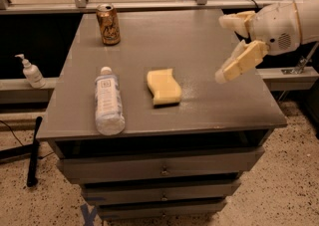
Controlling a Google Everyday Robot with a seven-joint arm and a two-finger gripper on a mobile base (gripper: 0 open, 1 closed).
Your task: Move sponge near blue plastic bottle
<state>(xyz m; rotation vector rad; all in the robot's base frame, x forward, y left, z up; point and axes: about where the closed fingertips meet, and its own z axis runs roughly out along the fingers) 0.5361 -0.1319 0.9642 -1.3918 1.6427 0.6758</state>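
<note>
On the table [219, 113] the bottle [109, 101] lies on its side near the front edge, cap toward 12 o'clock; the sponge [163, 86] lies flat near it at 3 o'clock; at the sponge's 2 o'clock the gripper [222, 49] hovers above the tabletop, fingers spread and empty, arm reaching in from 3 o'clock; a can [108, 24] stands far left.

The gripper [222, 48], above the tabletop's [199, 36] right edge, has two blocky cream-yellow fingers [244, 60] set wide apart. Behind them sits a rounded white wrist [274, 23] with a small dotted grille [284, 41] and a thin seam.
</note>
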